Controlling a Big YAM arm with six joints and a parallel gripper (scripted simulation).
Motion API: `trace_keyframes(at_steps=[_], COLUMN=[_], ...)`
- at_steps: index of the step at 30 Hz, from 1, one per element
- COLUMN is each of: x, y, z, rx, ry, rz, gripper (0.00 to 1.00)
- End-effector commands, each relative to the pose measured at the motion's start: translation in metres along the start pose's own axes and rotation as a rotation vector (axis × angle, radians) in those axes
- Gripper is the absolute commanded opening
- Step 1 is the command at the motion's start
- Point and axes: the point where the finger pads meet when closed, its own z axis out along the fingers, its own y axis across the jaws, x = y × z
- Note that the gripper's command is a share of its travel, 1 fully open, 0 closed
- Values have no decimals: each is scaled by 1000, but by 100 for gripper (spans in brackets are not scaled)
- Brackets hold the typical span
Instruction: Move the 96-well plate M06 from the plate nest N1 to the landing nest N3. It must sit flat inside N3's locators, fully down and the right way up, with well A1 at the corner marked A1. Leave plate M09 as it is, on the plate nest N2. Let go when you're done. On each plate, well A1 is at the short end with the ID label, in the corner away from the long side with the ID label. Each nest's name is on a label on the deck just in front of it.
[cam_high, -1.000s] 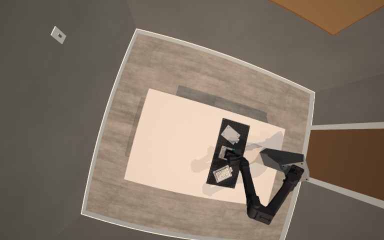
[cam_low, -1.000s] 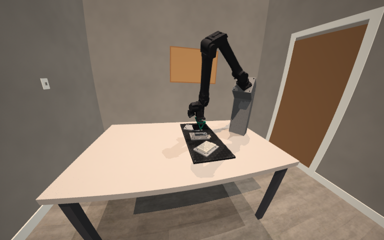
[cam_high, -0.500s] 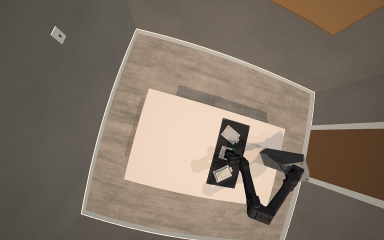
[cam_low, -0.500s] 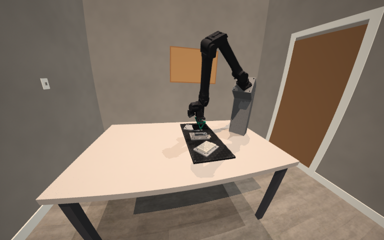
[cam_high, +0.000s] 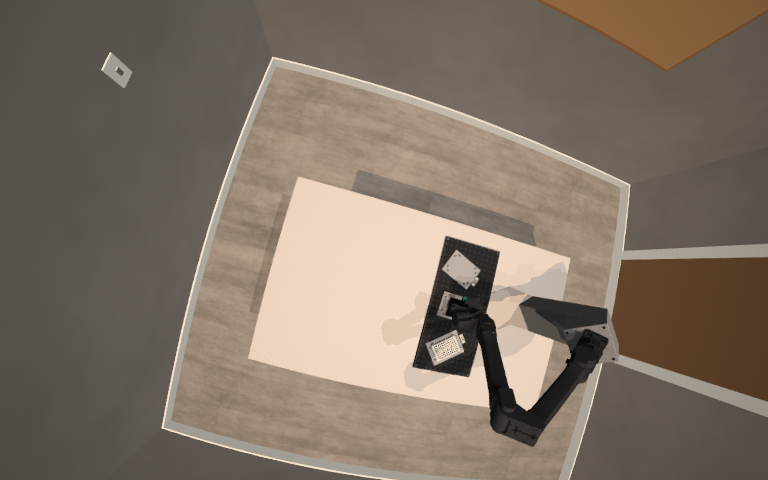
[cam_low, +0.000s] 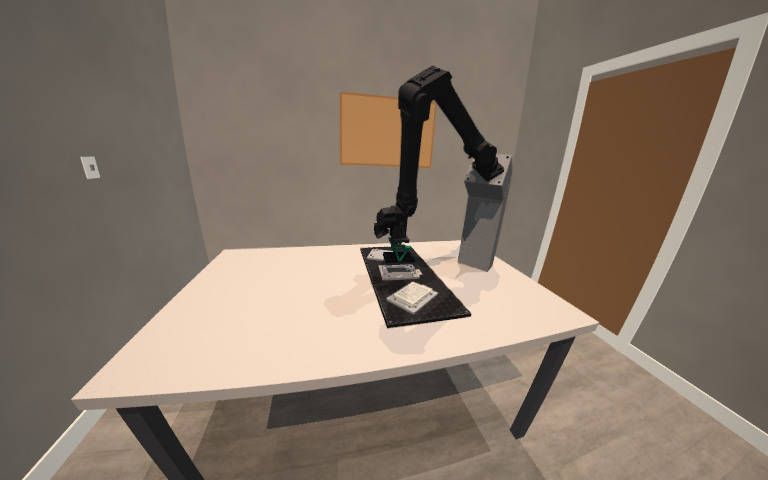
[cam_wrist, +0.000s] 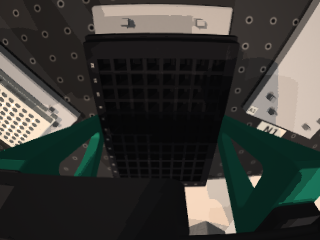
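My gripper (cam_wrist: 160, 121) is shut on the black 96-well plate M06 (cam_wrist: 162, 110), with one green finger on each long side. It holds the plate a little above the middle nest (cam_wrist: 163, 20) of the black deck (cam_low: 396, 314). In the top view, the gripper (cam_high: 465, 300) and the dark plate (cam_high: 458, 303) cover most of that nest. The grey nest N1 (cam_wrist: 287, 94) lies empty to the right, with its label beside it. It also shows in the top view (cam_high: 460, 268). The white plate M09 (cam_high: 445, 347) sits on its nest at the deck's other end, and it also shows in the wrist view (cam_wrist: 20, 116).
The arm's grey pedestal (cam_low: 484, 220) stands on the table to the right of the deck. In the exterior view, the white plate (cam_low: 411, 295) is nearest, then the middle nest (cam_low: 399, 272), then the far nest (cam_low: 373, 255).
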Motion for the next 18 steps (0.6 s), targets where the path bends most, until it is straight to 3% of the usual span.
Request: trace_keyframes(at_steps=[1, 18], x=[7, 9], y=[2, 2], z=[12, 37], rx=[-5, -5], ry=[7, 8], rz=[6, 6], gripper=[0, 0])
